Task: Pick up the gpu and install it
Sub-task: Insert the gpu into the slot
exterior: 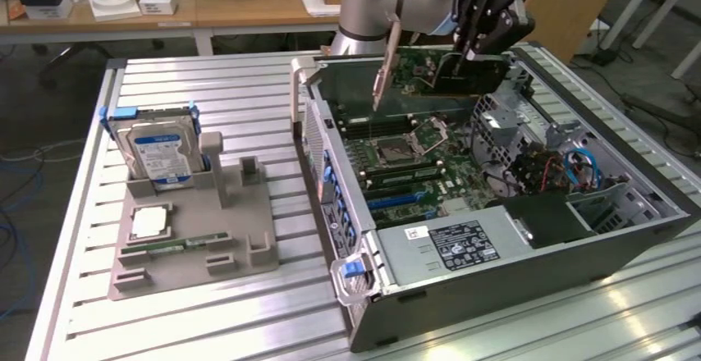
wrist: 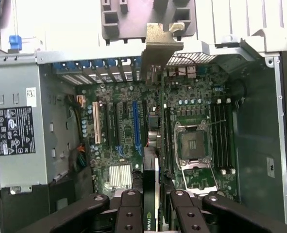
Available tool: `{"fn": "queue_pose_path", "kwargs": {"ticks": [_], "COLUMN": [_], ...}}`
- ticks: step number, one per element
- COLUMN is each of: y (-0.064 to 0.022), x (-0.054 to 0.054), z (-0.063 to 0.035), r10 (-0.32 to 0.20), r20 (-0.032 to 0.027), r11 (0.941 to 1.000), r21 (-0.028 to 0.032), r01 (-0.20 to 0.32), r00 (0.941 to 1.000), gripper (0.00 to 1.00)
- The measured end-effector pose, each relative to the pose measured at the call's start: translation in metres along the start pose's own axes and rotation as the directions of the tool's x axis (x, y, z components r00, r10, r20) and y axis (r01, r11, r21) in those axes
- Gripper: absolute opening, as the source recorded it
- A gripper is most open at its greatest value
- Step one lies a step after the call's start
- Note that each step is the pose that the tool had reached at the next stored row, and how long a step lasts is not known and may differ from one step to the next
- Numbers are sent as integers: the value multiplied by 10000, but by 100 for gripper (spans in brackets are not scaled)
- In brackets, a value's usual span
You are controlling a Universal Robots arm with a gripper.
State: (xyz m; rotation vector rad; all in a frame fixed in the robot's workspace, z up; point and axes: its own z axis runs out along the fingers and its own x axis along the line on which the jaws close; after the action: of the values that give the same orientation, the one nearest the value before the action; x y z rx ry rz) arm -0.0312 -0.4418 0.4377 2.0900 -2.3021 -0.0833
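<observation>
- Surface: slatted metal table (exterior: 197, 90); wooden desks (exterior: 252, 8) behind it.
- Computer case (exterior: 526, 279), side open, lying on the table: motherboard (exterior: 405, 152), power supply (exterior: 449, 242).
- Grey holder (exterior: 246, 213): hard drive (exterior: 159, 152) upright, processor chip (exterior: 150, 221), memory stick (exterior: 176, 247) on its long edge.
- Gripper (exterior: 482, 41): fingers clamped on the gpu (exterior: 428, 72), which is held on edge above the motherboard.

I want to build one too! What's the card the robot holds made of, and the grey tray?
The gpu looks like a green circuit board with a pale, shiny end bracket, probably metal. The grey tray looks like dull, matt plastic.
</observation>
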Motion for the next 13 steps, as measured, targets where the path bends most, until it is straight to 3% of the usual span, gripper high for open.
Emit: {"fn": "queue_pose_path", "kwargs": {"ticks": [9, 11, 13], "y": [-1, -2, -3], "x": [1, 1, 1], "z": [33, 38, 41], "r10": [-93, -102, -116], "r20": [-5, 4, 17], "r11": [9999, 9998, 9995], "r21": [70, 146, 297], "r01": [93, 101, 115], "r00": [10000, 9999, 9999], "gripper": [26, 26, 26]}}
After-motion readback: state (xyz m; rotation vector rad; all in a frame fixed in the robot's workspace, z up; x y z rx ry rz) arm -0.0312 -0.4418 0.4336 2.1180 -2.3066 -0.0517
